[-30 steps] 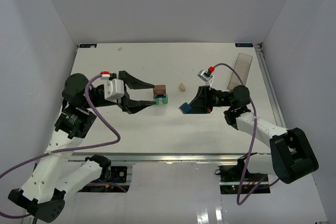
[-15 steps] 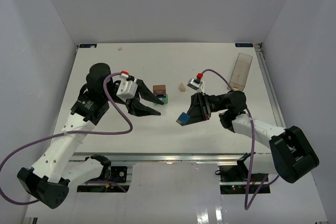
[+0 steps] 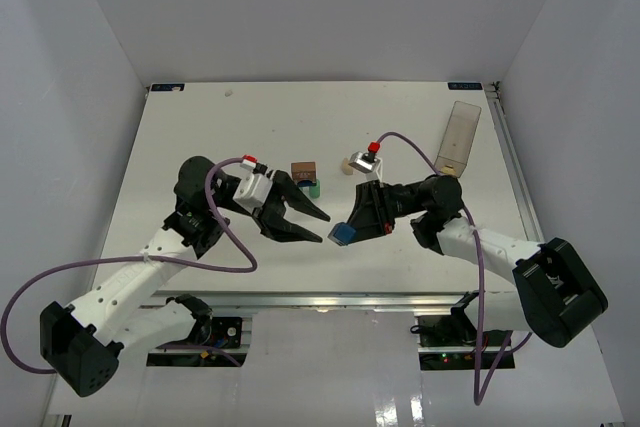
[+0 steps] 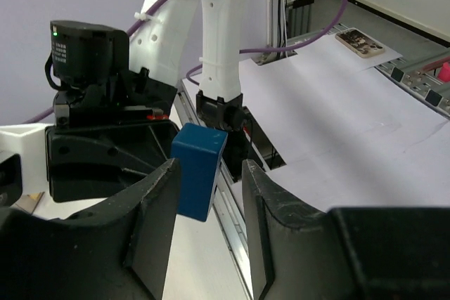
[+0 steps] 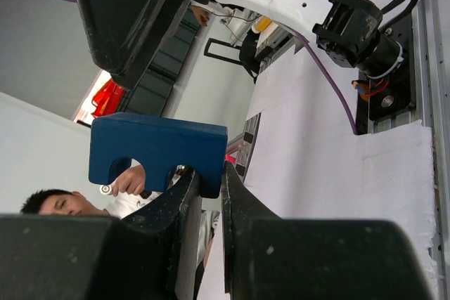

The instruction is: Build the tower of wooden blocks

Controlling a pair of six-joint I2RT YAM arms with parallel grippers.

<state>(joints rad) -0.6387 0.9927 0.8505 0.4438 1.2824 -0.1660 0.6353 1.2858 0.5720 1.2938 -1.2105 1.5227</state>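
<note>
Two tools above white table (image 3: 200, 127): left tool (image 3: 322, 228) gapes, right tool (image 3: 352, 228) pinches blue arch (image 5: 158, 145).

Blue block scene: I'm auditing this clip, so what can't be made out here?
- Top external: the green piece is mostly covered by the brown block; its shape is unclear.
- Top external: the right arm partly covers the tan piece.
- Left wrist: whether the left gripper touches the blue block cannot be told.

Green piece (image 3: 314, 187) largely beneath brown block (image 3: 303, 169)
</note>
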